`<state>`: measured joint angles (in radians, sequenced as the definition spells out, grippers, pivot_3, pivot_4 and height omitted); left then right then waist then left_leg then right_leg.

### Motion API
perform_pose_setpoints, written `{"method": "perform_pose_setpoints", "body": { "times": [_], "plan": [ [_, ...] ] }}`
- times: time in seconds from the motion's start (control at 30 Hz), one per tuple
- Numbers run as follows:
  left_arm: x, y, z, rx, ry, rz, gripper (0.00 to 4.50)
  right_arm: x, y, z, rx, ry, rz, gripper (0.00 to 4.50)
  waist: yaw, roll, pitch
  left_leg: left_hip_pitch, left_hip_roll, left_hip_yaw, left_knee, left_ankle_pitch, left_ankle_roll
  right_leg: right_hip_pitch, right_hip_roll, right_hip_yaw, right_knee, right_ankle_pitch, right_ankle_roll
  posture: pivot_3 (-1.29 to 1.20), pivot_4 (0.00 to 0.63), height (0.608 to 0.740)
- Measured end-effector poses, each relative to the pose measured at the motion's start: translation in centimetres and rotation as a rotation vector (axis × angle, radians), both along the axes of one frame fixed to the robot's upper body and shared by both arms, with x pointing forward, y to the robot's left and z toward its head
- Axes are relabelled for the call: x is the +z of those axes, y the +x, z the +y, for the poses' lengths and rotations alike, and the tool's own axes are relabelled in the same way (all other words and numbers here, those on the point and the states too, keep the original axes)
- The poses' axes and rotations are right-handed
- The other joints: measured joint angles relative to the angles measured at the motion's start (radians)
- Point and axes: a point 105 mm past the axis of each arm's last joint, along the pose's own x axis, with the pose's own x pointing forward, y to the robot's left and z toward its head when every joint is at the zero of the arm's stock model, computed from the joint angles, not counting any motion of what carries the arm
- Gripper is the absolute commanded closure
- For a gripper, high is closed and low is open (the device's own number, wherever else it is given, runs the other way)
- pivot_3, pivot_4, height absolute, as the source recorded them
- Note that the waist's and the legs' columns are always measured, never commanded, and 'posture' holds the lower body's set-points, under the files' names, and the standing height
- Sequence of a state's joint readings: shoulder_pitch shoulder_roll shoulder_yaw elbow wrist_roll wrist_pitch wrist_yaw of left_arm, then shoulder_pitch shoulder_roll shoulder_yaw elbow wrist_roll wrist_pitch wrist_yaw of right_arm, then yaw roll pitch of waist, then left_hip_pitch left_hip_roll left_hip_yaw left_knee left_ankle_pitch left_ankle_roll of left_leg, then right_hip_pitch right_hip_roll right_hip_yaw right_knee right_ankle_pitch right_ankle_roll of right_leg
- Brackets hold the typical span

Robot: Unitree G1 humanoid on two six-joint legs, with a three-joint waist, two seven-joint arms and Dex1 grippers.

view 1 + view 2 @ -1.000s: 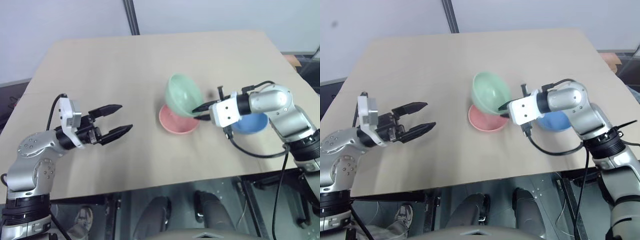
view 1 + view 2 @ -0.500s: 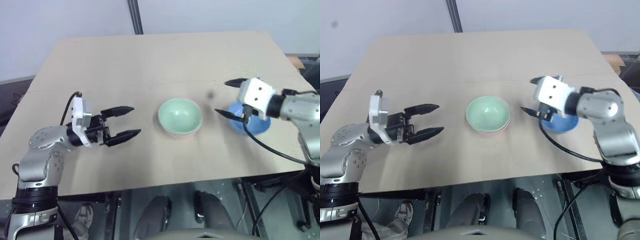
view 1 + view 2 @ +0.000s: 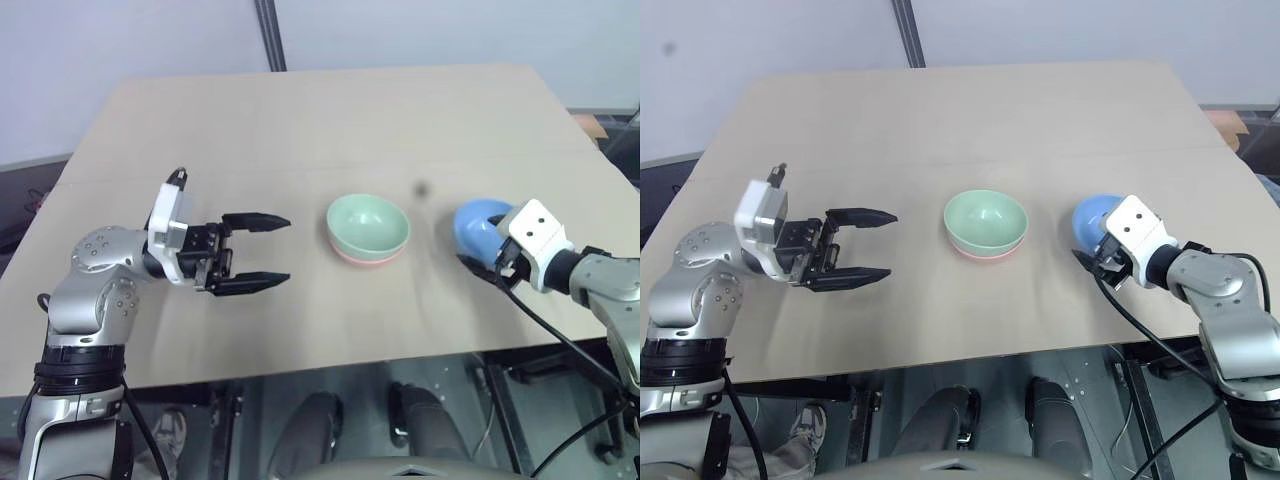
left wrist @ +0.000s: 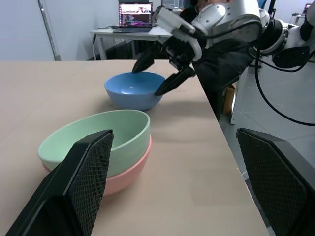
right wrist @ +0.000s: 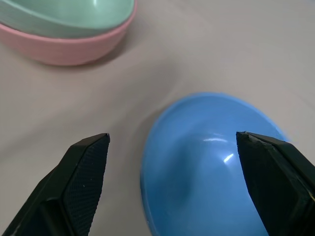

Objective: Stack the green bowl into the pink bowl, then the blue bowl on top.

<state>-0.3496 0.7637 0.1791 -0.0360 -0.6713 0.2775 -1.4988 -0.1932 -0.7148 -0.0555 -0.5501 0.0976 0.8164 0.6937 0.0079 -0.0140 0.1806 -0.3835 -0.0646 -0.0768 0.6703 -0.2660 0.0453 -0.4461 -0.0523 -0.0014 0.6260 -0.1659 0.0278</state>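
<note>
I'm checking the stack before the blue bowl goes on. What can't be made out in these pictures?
- Pink bowl: its inside is covered by the nested green bowl in the eye views.
- Blue bowl: near side hidden behind the right gripper.
- Whether that gripper touches the bowl is unclear.

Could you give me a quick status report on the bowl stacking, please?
Both grippers open, left gripper idle, right gripper over blue bowl. Green bowl nested in pink bowl. Nothing in the way.

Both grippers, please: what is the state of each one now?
Left gripper: open, holding nothing.
Right gripper: open, around the blue bowl rim, not closed on it.
</note>
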Motion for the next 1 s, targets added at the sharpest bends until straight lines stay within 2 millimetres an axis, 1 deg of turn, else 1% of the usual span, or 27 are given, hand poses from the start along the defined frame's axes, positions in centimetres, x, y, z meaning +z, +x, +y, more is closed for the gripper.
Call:
{"method": "perform_pose_setpoints", "body": {
  "times": [0.1, 0.2, 0.23, 0.27, 0.3, 0.47, 0.57, 0.6, 0.63, 0.7, 0.73, 0.8, 0.83, 0.9, 0.97, 1.0],
  "plan": [
    [-0.1, 0.0, 0.0, 0.002, 0.001, 0.002, 0.25, -0.9, 0.3, -0.2, -0.017, -0.011, 0.020, 2.21, 0.001, 0.000, 0.000, 0.000, 0.000, 0.000, 0.000, 0.000, 0.000, 0.000, 0.000, 0.000, 0.000, 0.000, 0.000, 0.00, 0.150, 0.740],
    [-0.2, 0.0, 0.0, 0.008, 0.000, 0.005, 0.25, -1.2, 0.4, 0.1, -0.006, -0.016, 0.025, 3.46, 0.001, 0.000, 0.000, 0.000, 0.000, 0.000, 0.000, 0.000, 0.000, 0.000, 0.000, 0.000, 0.000, 0.000, 0.000, 0.00, 0.150, 0.740],
    [-0.2, 0.1, 0.1, 0.015, -0.001, 0.006, 0.25, -1.2, 0.5, 0.2, -0.003, -0.016, 0.023, 3.68, 0.002, 0.000, 0.000, 0.000, 0.000, 0.000, 0.000, 0.000, 0.000, 0.000, 0.000, 0.000, 0.000, 0.000, 0.000, 0.00, 0.150, 0.740],
    [-0.3, 0.1, 0.1, 0.020, -0.002, 0.009, 0.25, -1.2, 0.5, 0.3, 0.002, -0.017, 0.022, 4.24, 0.002, 0.000, 0.000, 0.000, 0.000, 0.000, 0.000, 0.000, 0.000, 0.000, 0.000, 0.000, 0.000, 0.000, 0.000, 0.00, 0.150, 0.740],
    [-0.3, 0.1, 0.1, 0.024, -0.003, 0.011, 0.25, -1.3, 0.5, 0.3, 0.005, -0.019, 0.023, 4.47, 0.002, 0.000, 0.000, 0.000, 0.000, 0.000, 0.000, 0.000, 0.001, 0.000, 0.000, 0.000, 0.000, 0.000, 0.000, 0.00, 0.150, 0.740],
    [-0.7, 0.1, 0.3, 0.048, -0.009, 0.024, 0.25, -1.3, 0.6, 0.5, 0.024, -0.039, 0.016, 4.47, 0.002, 0.000, 0.000, 0.000, 0.000, 0.000, 0.000, 0.000, 0.000, 0.000, 0.000, 0.000, 0.000, 0.000, 0.000, 0.00, 0.150, 0.740],
    [-0.6, 0.3, 0.3, 0.071, -0.015, 0.018, 0.25, 0.5, 1.2, 1.0, 0.052, -0.044, -0.049, 4.47, 0.000, 0.000, 0.000, 0.000, 0.000, 0.000, 0.000, 0.000, 0.001, 0.000, 0.000, 0.000, 0.000, 0.000, 0.000, 0.00, 0.150, 0.740],
    [-0.6, 0.3, 0.3, 0.075, -0.017, 0.017, 0.25, 1.7, 1.5, 1.6, 0.080, -0.035, -0.094, 4.47, -0.002, 0.000, 0.000, 0.000, 0.000, 0.000, 0.000, 0.000, 0.000, 0.000, 0.000, 0.000, 0.000, 0.000, 0.000, 0.00, 0.150, 0.740],
    [-0.7, 0.3, 0.3, 0.076, -0.018, 0.018, 0.25, 2.4, 1.6, 2.1, 0.100, -0.028, -0.121, 4.47, -0.003, 0.000, 0.000, 0.000, 0.000, 0.000, 0.000, 0.000, 0.000, 0.000, 0.000, 0.000, 0.000, 0.000, 0.000, 0.00, 0.150, 0.740],
    [-0.9, 0.3, 0.5, 0.091, -0.022, 0.023, 0.25, 5.4, 1.6, 4.6, 0.216, 0.029, -0.225, 4.47, -0.010, 0.000, 0.000, 0.000, 0.001, -0.001, 0.000, 0.000, 0.000, 0.000, 0.001, -0.001, 0.000, 0.000, 0.000, 0.00, 0.150, 0.740],
    [-0.9, 0.3, 0.5, 0.093, -0.022, 0.023, 0.25, 6.1, 1.3, 5.3, 0.250, 0.043, -0.249, 4.47, -0.011, 0.000, 0.000, 0.000, 0.001, -0.001, 0.000, 0.000, 0.000, 0.000, 0.001, -0.001, 0.000, 0.000, 0.000, 0.00, 0.150, 0.740],
    [-0.9, 0.3, 0.5, 0.103, -0.024, 0.021, 0.25, 7.3, 0.7, 7.6, 0.359, 0.073, -0.277, 4.47, -0.014, 0.000, 0.000, 0.000, 0.001, -0.001, 0.000, 0.000, 0.000, 0.000, 0.001, -0.001, 0.000, 0.000, 0.000, 0.00, 0.150, 0.740],
    [-0.9, 0.3, 0.5, 0.105, -0.024, 0.019, 0.25, 7.5, 0.2, 8.8, 0.419, 0.081, -0.278, 4.47, -0.015, 0.000, 0.000, 0.000, 0.001, -0.001, -0.001, 0.000, 0.000, 0.000, 0.001, -0.001, -0.001, 0.000, 0.000, 0.00, 0.150, 0.740],
    [-0.9, 0.3, 0.6, 0.115, -0.025, 0.013, 0.25, 7.2, -0.7, 11.0, 0.533, 0.087, -0.245, 4.47, -0.016, 0.000, 0.000, 0.000, 0.001, -0.001, 0.000, 0.000, 0.000, 0.000, 0.000, -0.001, -0.001, 0.000, 0.000, 0.00, 0.150, 0.740],
    [-0.9, 0.3, 0.6, 0.122, -0.026, 0.013, 0.25, 6.6, -1.2, 12.3, 0.603, 0.087, -0.205, 4.47, -0.015, 0.000, 0.000, -0.001, 0.000, -0.001, 0.000, 0.000, 0.000, 0.000, 0.000, -0.001, -0.001, 0.000, 0.000, 0.00, 0.150, 0.740],
    [-1.0, 0.3, 0.7, 0.127, -0.026, 0.013, 0.25, 6.3, -1.3, 12.6, 0.623, 0.082, -0.184, 3.76, -0.015, 0.000, 0.000, -0.001, 0.000, -0.001, 0.000, 0.000, 0.000, 0.000, -0.001, -0.001, -0.001, 0.000, 0.000, 0.00, 0.150, 0.740]
  ]
}}
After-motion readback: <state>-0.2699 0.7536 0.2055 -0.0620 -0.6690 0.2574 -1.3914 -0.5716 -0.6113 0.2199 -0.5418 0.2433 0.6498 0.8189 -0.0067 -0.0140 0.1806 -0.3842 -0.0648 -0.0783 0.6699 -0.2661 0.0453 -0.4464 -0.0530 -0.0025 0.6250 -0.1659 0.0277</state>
